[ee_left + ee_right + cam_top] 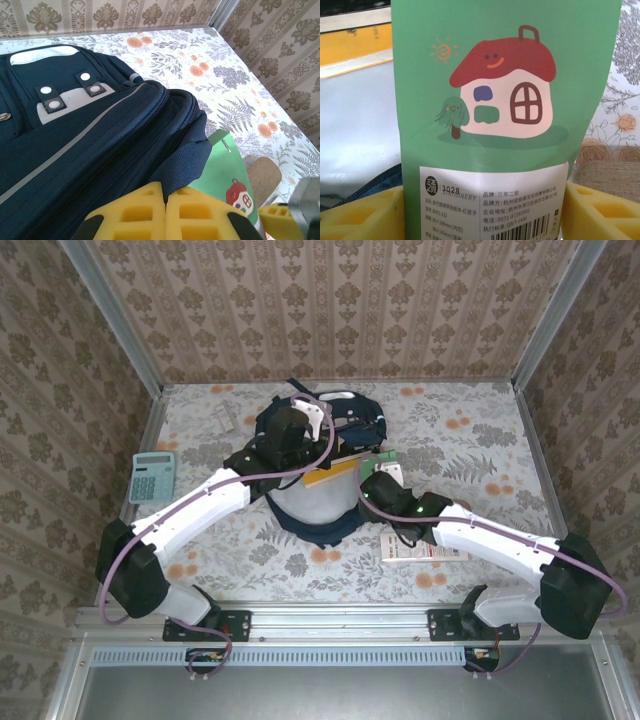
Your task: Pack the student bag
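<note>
While left hand (166, 210) pinches the student bag (90, 150), right hand (480, 212) clasps flat green packet (505, 115)

Left arm (205, 502): white shell links are noted, joined by black joint housings, with a bulky black block at the shoulder. A grey-violet cable (122, 543) is run loosely along its outside.

Right arm (500, 540): same white-and-black build, with a like cable (530, 538) laid along the top.

A black mounting plate (215, 625) is seen under each shoulder.

Left pincer (165, 194): yellow pads (140, 215) are moulded with square pockets and backed in black.

Right pincer (480, 215): pads (600, 212) are of the same yellow and carry the same pockets.
</note>
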{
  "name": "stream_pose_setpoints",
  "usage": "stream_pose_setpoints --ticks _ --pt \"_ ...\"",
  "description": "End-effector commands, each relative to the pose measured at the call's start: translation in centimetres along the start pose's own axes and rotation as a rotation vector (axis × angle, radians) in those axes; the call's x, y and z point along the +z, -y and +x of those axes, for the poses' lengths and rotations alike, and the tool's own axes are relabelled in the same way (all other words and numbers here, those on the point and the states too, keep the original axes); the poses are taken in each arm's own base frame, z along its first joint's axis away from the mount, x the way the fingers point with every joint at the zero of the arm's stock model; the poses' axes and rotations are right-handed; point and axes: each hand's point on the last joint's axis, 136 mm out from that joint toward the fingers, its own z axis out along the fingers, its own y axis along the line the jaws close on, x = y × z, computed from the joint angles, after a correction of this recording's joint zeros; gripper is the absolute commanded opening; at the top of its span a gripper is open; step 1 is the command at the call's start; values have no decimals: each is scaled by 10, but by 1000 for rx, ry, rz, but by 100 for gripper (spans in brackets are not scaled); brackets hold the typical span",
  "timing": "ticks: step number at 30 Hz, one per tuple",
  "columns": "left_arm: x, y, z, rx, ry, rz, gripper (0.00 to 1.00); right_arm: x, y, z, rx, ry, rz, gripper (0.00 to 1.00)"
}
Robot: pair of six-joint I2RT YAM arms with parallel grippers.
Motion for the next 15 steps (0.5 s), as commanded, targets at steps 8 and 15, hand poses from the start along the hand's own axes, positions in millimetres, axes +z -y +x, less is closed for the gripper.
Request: stream_pose_setpoints --ticks 8,15 --pt "-25 13 -40 -11 140 32 0 -46 -24 -45 -27 177 -89 71" --pt "-29 7 -41 -15 165 5 0 -58 -30 -49 -41 181 -147 71"
